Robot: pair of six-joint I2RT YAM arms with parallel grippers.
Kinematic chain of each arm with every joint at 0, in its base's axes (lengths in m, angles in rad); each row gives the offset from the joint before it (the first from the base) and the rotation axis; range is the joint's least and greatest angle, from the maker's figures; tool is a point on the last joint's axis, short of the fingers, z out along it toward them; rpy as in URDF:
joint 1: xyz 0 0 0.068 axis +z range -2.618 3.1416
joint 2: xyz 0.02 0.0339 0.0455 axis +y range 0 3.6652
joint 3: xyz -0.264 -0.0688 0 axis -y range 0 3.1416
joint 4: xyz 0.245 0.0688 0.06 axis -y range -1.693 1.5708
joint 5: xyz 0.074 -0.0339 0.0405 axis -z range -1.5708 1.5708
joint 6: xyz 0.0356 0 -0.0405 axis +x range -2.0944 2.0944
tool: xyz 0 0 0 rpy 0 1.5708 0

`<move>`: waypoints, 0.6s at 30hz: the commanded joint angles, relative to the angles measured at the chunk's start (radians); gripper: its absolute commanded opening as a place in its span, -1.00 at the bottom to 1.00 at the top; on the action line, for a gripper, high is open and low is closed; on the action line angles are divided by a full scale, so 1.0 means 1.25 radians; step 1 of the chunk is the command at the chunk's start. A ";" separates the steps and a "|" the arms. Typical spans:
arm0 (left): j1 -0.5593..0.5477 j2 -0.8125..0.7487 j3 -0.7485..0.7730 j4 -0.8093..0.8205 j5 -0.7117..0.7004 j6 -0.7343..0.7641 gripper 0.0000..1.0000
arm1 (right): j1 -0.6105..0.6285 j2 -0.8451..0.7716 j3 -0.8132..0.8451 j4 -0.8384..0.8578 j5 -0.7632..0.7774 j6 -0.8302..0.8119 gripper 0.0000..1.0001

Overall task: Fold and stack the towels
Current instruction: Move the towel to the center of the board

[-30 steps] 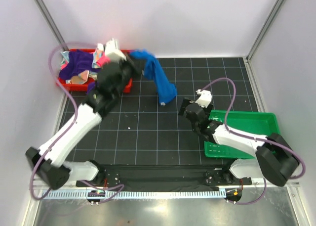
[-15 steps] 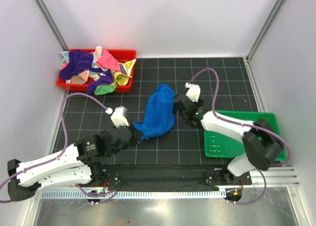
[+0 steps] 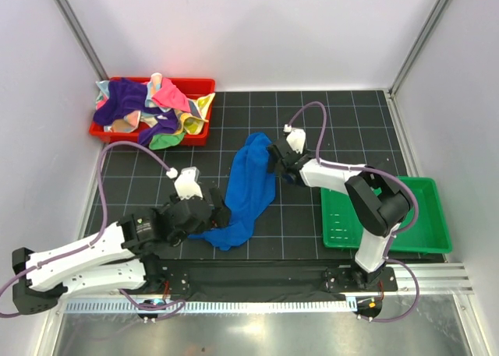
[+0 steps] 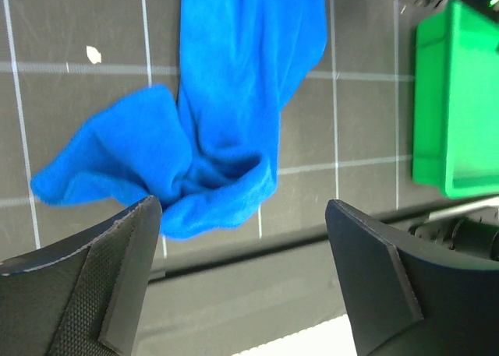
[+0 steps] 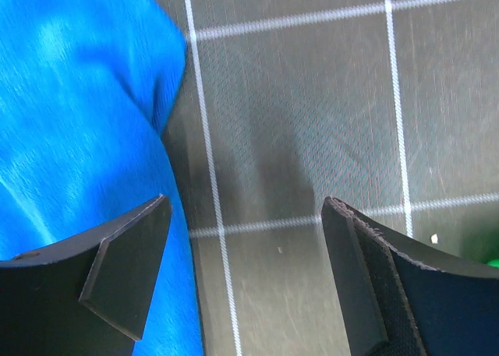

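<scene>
A royal blue towel [image 3: 249,186] lies crumpled in a long strip on the black gridded mat, mid-table. My left gripper [image 3: 218,216] sits at its near left end, jaws open; in the left wrist view the towel [image 4: 226,99] lies just beyond the open gripper [image 4: 243,216], with nothing between the fingers. My right gripper [image 3: 273,158] is low at the towel's far right edge, open. In the right wrist view the towel [image 5: 78,122] lies under the left finger [image 5: 129,255], and bare mat shows across the gripper [image 5: 245,208] gap. More towels [image 3: 148,107] are heaped in the red tray [image 3: 204,83].
A green tray [image 3: 433,216] sits at the right of the mat, seen also in the left wrist view as the green tray [image 4: 456,99]. The red tray is at the back left corner. White walls enclose the table on three sides.
The left gripper carried the blue towel from the red tray to mid-mat, then opened and let it go. The right gripper moved left and back to the towel's far edge.
</scene>
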 commanded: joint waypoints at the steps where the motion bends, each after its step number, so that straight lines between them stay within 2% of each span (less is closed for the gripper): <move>1: 0.022 0.024 0.040 0.072 -0.081 0.057 0.82 | -0.011 -0.013 0.006 0.090 -0.026 -0.002 0.70; 3: 0.074 0.070 0.051 0.138 -0.053 0.093 0.84 | -0.012 -0.006 0.006 0.116 -0.026 -0.005 0.69; 4: 0.153 0.092 0.057 0.163 -0.025 0.112 0.83 | -0.012 -0.002 0.008 0.123 -0.026 -0.011 0.69; 5: 0.199 0.114 0.063 0.190 0.063 0.149 0.79 | -0.017 0.003 0.010 0.129 -0.032 -0.012 0.69; 6: 0.240 0.167 0.071 0.218 0.105 0.168 0.77 | -0.019 0.011 0.019 0.128 -0.036 -0.013 0.68; 7: 0.321 0.195 0.080 0.274 0.154 0.184 0.74 | -0.024 0.015 0.022 0.151 -0.039 -0.013 0.67; 9: 0.377 0.260 0.103 0.316 0.244 0.227 0.69 | -0.038 0.032 0.024 0.173 -0.047 -0.011 0.61; 12: 0.444 0.394 0.180 0.366 0.297 0.282 0.64 | -0.065 0.047 0.026 0.187 -0.070 0.001 0.49; 14: 0.492 0.494 0.238 0.394 0.394 0.315 0.59 | -0.079 0.056 0.014 0.225 -0.093 0.007 0.42; 15: 0.505 0.558 0.258 0.396 0.405 0.322 0.58 | -0.082 0.065 0.015 0.232 -0.098 0.006 0.40; 18: 0.557 0.646 0.322 0.415 0.436 0.330 0.52 | -0.082 0.085 0.037 0.240 -0.113 -0.004 0.29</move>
